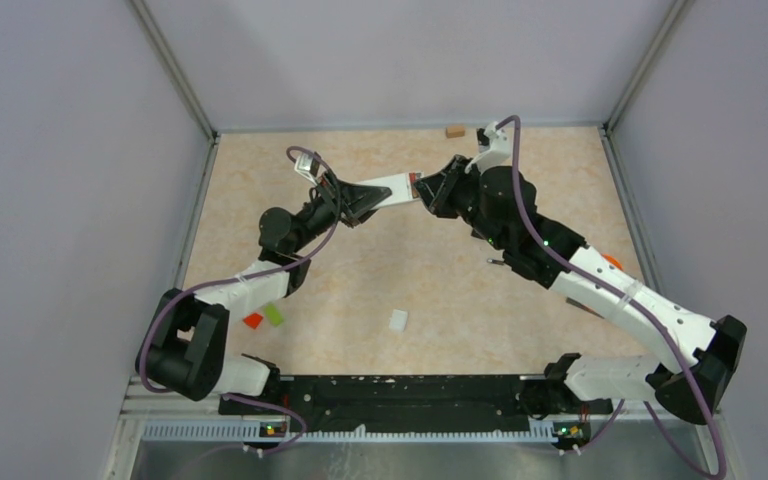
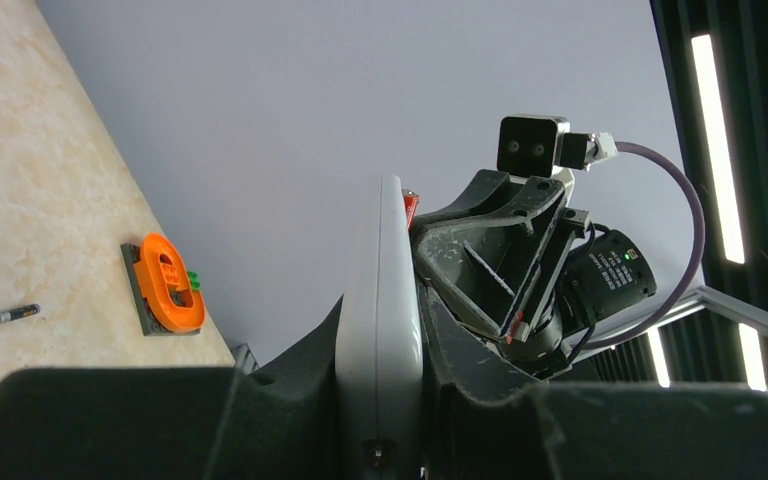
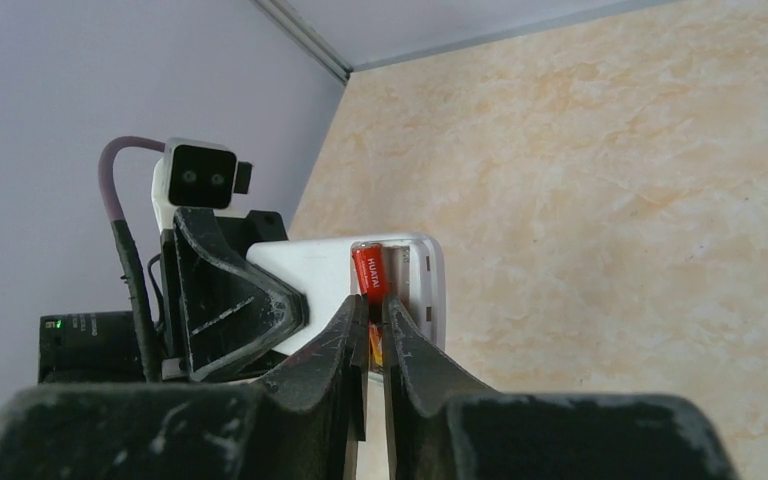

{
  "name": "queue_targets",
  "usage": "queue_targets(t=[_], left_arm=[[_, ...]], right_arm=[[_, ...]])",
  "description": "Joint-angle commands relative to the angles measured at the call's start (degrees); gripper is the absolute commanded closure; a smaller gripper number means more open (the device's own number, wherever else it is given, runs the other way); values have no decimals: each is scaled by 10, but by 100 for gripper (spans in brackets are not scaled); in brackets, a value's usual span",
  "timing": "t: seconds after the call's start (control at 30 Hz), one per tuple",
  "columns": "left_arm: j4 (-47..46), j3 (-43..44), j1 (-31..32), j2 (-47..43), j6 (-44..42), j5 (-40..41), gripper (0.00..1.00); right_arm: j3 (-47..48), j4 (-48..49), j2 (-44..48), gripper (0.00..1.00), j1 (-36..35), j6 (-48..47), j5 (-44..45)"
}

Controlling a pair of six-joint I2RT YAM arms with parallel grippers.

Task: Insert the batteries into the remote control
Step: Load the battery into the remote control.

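Note:
My left gripper (image 1: 350, 200) is shut on the white remote control (image 1: 390, 188) and holds it edge-on above the table; its jaws clamp the remote's body (image 2: 380, 300) from both sides. My right gripper (image 1: 428, 189) is at the remote's open far end. In the right wrist view its fingers (image 3: 375, 315) are closed just in front of a red battery (image 3: 369, 272) that lies in the open compartment of the remote (image 3: 305, 268). A dark loose battery (image 2: 12, 315) lies on the table, and also shows under my right arm (image 1: 497, 263).
A small white cover piece (image 1: 398, 320) lies at near centre. Flat red (image 1: 253, 320) and lime-green (image 1: 275, 314) blocks lie by my left arm. An orange ring on a grey plate (image 2: 165, 285) sits at the right wall. A tan block (image 1: 454, 130) is at the back.

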State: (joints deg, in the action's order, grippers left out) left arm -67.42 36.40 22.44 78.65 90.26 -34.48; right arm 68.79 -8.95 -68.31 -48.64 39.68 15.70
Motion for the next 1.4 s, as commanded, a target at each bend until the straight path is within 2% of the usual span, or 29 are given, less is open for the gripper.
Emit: queue_targets(t=[0.0,0.1,0.57,0.6,0.7,0.73,0.8,0.9,1.03,1.17,1.37], left_arm=[[-62,16,1,-4,-5,6,100],[-62,14,2,-3,-6,7,100],[-70,17,1,5,-8,20,100],[-69,17,1,5,-9,21,100],[-68,19,2,4,-13,19,100],[-66,19,2,4,-14,19,100],[-61,19,1,2,-20,18,100],[-52,21,2,-1,-31,14,100],[-43,23,2,-6,-41,8,100],[-33,20,2,-10,-53,4,100],[-41,13,2,-14,-57,-1,100]], right_arm=[[30,10,-1,90,-4,7,-20],[28,7,9,89,-4,9,5],[-4,43,75,67,-4,47,0],[-9,42,81,62,-4,53,6],[-36,37,100,31,-4,91,27],[-51,42,106,24,-4,110,29],[-81,52,112,16,-4,153,27],[-126,83,113,13,-4,223,12],[-168,170,105,11,-4,286,-4],[-214,297,100,11,-4,314,-4],[-198,309,73,12,1,338,-7]])
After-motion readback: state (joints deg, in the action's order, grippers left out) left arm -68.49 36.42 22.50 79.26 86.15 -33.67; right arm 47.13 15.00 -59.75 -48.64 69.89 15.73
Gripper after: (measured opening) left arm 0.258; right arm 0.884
